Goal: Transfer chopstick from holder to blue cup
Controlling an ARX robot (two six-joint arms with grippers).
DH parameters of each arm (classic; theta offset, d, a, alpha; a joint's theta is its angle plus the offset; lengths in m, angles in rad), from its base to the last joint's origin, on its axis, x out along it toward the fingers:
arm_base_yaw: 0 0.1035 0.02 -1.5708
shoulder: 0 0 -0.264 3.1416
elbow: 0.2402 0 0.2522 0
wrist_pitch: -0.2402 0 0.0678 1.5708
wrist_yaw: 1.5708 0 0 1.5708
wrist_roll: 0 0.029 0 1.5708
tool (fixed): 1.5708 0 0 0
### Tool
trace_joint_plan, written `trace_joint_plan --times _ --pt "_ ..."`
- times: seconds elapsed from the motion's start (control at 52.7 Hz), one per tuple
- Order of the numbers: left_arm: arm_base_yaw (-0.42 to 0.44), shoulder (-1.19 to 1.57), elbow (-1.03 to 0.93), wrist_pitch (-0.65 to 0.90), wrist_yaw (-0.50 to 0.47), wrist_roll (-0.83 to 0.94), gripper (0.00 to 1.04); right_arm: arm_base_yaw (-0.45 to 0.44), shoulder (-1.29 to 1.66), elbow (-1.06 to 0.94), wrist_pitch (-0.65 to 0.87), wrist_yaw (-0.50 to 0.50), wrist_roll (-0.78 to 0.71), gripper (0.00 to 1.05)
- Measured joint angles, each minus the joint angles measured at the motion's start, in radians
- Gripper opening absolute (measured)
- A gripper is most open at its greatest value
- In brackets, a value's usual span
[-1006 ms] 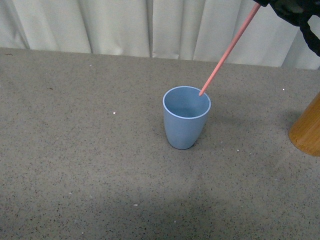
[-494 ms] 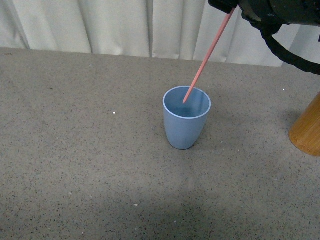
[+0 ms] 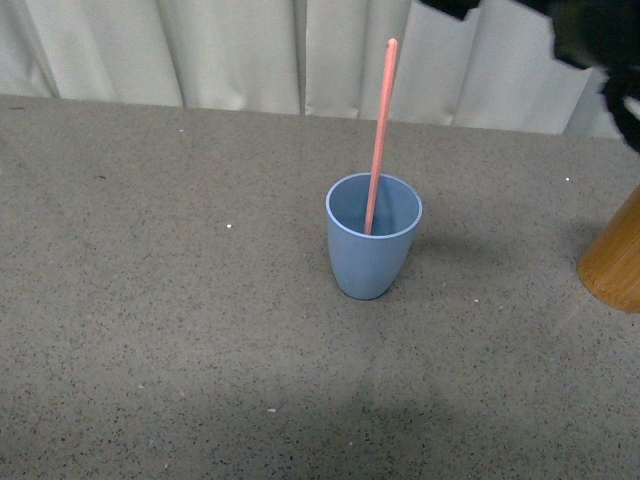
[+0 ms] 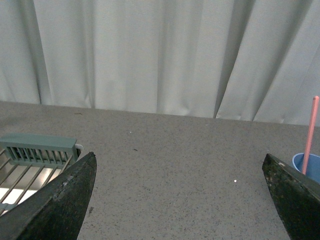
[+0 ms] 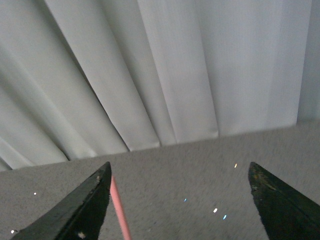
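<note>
The light blue cup (image 3: 372, 240) stands upright mid-table. One salmon-pink chopstick (image 3: 379, 130) stands in it, nearly upright, its lower end inside and nothing holding it. The tan wooden holder (image 3: 614, 262) is cut off by the right edge. Part of my dark right arm (image 3: 595, 35) shows at the top right, above and apart from the stick. My right gripper (image 5: 178, 166) is open, with the chopstick (image 5: 120, 212) beside one finger, not clasped. My left gripper (image 4: 180, 156) is open and empty over bare table, with the cup (image 4: 311, 166) and chopstick (image 4: 313, 127) off to one side.
A pale curtain (image 3: 200, 50) hangs along the table's far edge. The tabletop (image 3: 150, 300) is grey and speckled. A grey-green slatted rack (image 4: 36, 150) lies near the left gripper, seen only in the left wrist view.
The right gripper held the slanted chopstick above the cup and lowered its tip in. It has let go and drawn back up-right; the stick now stands nearly upright.
</note>
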Motion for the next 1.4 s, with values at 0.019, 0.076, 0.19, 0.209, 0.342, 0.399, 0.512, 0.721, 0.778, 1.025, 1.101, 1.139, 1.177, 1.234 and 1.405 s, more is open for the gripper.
trace_joint_plan --times 0.019,0.076,0.19,0.209,0.342,0.399,0.512,0.721,0.778,1.025,1.101,1.139,1.177,1.234,1.405 --pt "0.000 0.000 0.000 0.000 0.000 0.000 0.98 -0.027 -0.046 -0.072 0.087 -0.036 -0.073 0.74" --pt "0.000 0.000 0.000 0.000 -0.001 0.000 0.98 -0.118 -0.206 -0.254 0.182 -0.126 -0.205 0.61" --pt "0.000 0.000 0.000 0.000 -0.001 0.000 0.98 -0.403 -0.827 -0.594 -0.264 -0.379 -0.308 0.35" --pt "0.000 0.000 0.000 0.000 -0.001 0.000 0.98 -0.421 -0.941 -0.615 -0.371 -0.386 -0.312 0.31" --pt "0.000 0.000 0.000 0.000 0.001 0.000 0.98 -0.447 -1.499 -0.621 -0.794 -0.417 -0.335 0.06" --pt "0.000 -0.001 0.000 0.000 -0.001 0.000 0.98 -0.449 -1.572 -0.622 -0.821 -0.418 -0.341 0.01" --pt "0.000 -0.001 0.000 0.000 -0.001 0.000 0.98 -0.449 -1.585 -0.622 -0.825 -0.420 -0.344 0.01" --pt "0.000 -0.001 0.000 0.000 0.000 0.000 0.98 -0.449 -1.587 -0.622 -0.825 -0.420 -0.346 0.11" --pt "0.000 -0.001 0.000 0.000 -0.001 0.000 0.98 -0.449 -1.587 -0.622 -0.825 -0.421 -0.346 0.23" --pt "0.000 -0.001 0.000 0.000 0.000 0.000 0.98 -0.449 -1.587 -0.622 -0.826 -0.420 -0.346 0.69" --pt "0.000 -0.001 0.000 0.000 0.000 0.000 0.98 -0.449 -1.587 -0.622 -0.826 -0.420 -0.346 0.82" --pt "0.000 -0.001 0.000 0.000 0.000 0.000 0.98 -0.449 -1.587 -0.622 -0.826 -0.420 -0.346 0.87" --pt "0.000 -0.001 0.000 0.000 -0.001 0.000 0.98 -0.449 -1.587 -0.622 -0.825 -0.420 -0.346 0.95" --pt "0.000 -0.001 0.000 0.000 -0.001 0.000 0.98 -0.449 -1.587 -0.622 -0.825 -0.420 -0.345 0.96" --pt "0.000 -0.001 0.000 0.000 0.000 0.000 0.98 -0.449 -1.587 -0.622 -0.826 -0.420 -0.345 0.95"
